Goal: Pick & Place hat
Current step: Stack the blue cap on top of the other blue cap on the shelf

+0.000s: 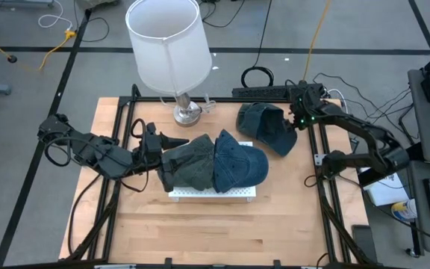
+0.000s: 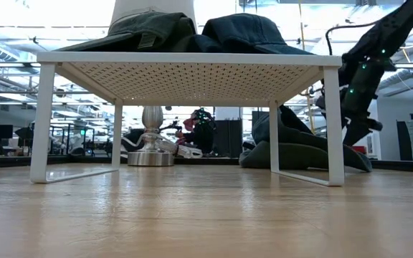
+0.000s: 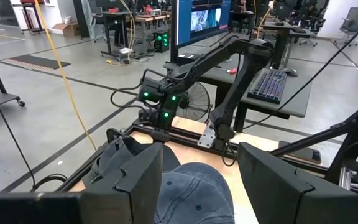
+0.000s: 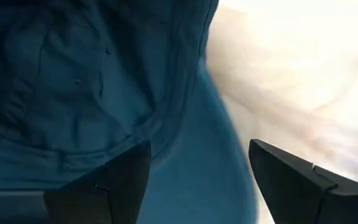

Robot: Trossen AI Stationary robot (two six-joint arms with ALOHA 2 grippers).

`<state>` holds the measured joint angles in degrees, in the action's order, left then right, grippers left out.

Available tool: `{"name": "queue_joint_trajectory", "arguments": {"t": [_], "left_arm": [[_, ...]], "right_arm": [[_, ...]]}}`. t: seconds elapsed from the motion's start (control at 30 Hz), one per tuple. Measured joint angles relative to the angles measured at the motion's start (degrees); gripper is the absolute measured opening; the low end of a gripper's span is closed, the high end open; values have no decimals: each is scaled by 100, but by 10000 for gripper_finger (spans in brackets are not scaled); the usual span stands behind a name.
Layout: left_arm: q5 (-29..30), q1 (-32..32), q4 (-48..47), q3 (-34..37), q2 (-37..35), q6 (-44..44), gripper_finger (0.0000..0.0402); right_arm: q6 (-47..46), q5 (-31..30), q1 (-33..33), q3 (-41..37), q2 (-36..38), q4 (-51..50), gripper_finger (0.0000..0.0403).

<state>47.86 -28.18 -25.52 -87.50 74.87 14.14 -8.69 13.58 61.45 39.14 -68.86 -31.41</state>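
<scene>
A white perforated rack (image 1: 213,193) stands mid-table with two hats on top: a dark olive cap (image 1: 189,161) and a blue denim cap (image 1: 239,164), also seen in the low view (image 2: 246,32). A third, dark blue hat (image 1: 267,127) lies on the table at the far right (image 2: 300,154). My right gripper (image 4: 197,174) is open and slants down close over this hat's brim side (image 1: 295,119). My left gripper (image 3: 201,180) is open and level over the olive cap, pointing toward the denim cap (image 3: 194,193).
A lamp with a white shade (image 1: 165,45) and a metal base (image 1: 187,112) stands at the far edge, just left of the dark blue hat. A black power strip (image 1: 263,91) and cables lie beyond the table. Bare wood (image 1: 215,232) stretches in front of the rack.
</scene>
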Motion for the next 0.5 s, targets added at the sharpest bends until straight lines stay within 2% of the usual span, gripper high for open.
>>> {"name": "queue_joint_trajectory", "arguments": {"t": [0.2,0.37,0.5], "left_arm": [[0,0,-75,0,-1,4,214],[-1,-2,-150,0,0,18,214],[0,-4,-189,0,0,19,214]], "right_arm": [[54,536,199,-232,-212,33,266],[56,1005,201,-243,-104,-5,255],[-97,1076,180,-243,104,-189,245]]}}
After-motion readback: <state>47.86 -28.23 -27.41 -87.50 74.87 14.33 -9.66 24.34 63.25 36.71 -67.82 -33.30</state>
